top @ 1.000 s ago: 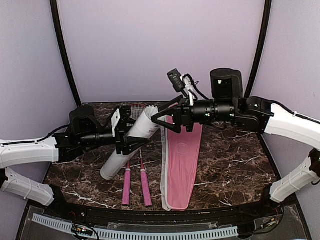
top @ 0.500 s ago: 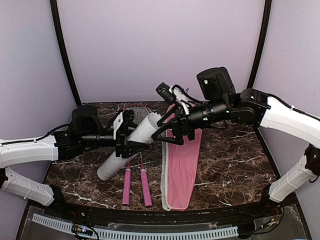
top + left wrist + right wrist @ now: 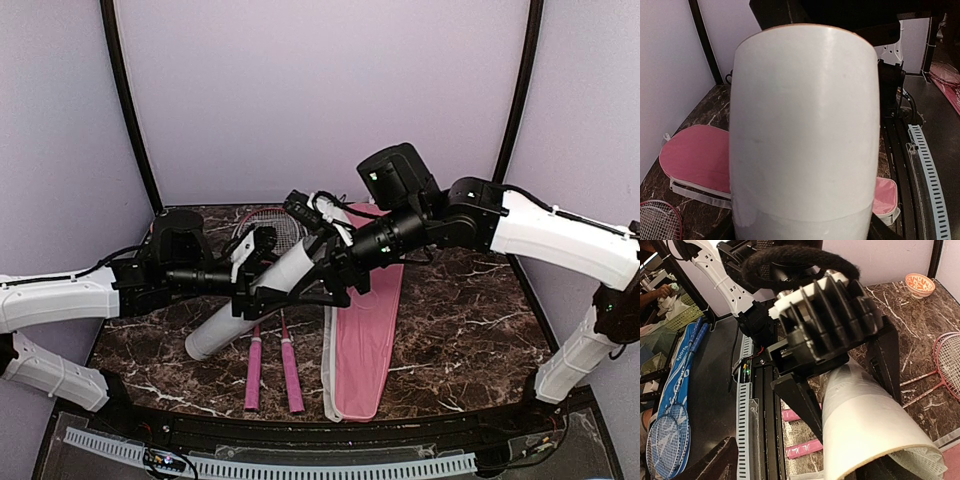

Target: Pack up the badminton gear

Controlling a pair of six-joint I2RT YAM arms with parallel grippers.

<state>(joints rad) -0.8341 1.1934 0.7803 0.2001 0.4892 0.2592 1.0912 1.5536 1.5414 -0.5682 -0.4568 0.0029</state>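
Observation:
My left gripper [image 3: 258, 283] is shut on the long white tube [image 3: 262, 294] at mid-length and holds it slanted above the table, open end up and to the right. The tube fills the left wrist view [image 3: 802, 125]. My right gripper [image 3: 325, 277] is open, its jaws either side of the tube's upper end [image 3: 875, 430]. Something white and netted [image 3: 921, 462] shows in the tube's mouth. Two red-framed rackets lie under the tube, pink handles [image 3: 270, 372] toward me. The pink cover [image 3: 367, 330] lies flat to their right. No loose shuttlecock is in view.
A small red-patterned round bowl [image 3: 920, 285] sits on the marble table near the back corner. The racket heads [image 3: 268, 222] lie at the back of the table [image 3: 470, 330]. Black frame posts stand at both back corners.
My right gripper has swung left and down from above the pink cover to the tube's upper end. The left gripper has shifted the tube slightly left and lower.

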